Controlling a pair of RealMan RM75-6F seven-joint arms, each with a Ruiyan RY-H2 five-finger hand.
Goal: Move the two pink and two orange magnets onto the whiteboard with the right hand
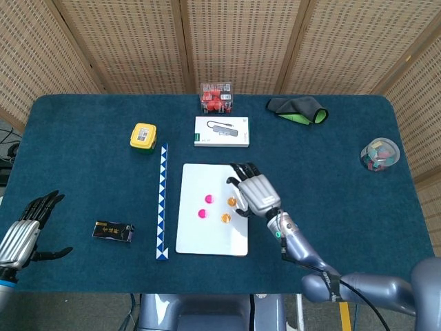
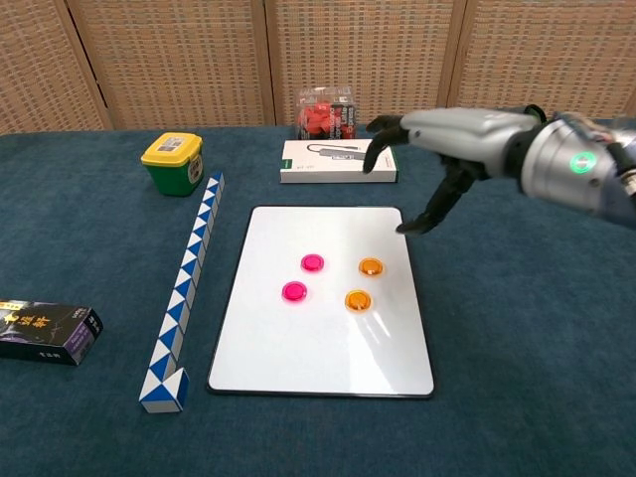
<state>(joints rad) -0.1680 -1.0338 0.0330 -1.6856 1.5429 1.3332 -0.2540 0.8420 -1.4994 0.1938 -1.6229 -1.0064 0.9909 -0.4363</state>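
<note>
Wicker screens are backing a blue-covered counter (image 2: 99,417). The whiteboard (image 2: 318,348) is carrying both pink magnets (image 2: 303,276) and both orange magnets (image 2: 364,282). The right hand (image 2: 447,134) is hovering above the board's far right corner, fingers spread, holding nothing; the left hand (image 1: 24,231) is idling open. Judging by this, placement looks finished; next calls only for withdrawing. Box labels are too small to read.

The right hand (image 2: 452,139) hangs raised over the whiteboard's (image 2: 318,338) far right edge, apparently clear of it. Behind it the white box (image 2: 338,161) and red-filled case (image 2: 325,111) crowd the table (image 2: 537,378). Left, the blue-white snake puzzle borders the whiteboard; rightward lies open cloth.
</note>
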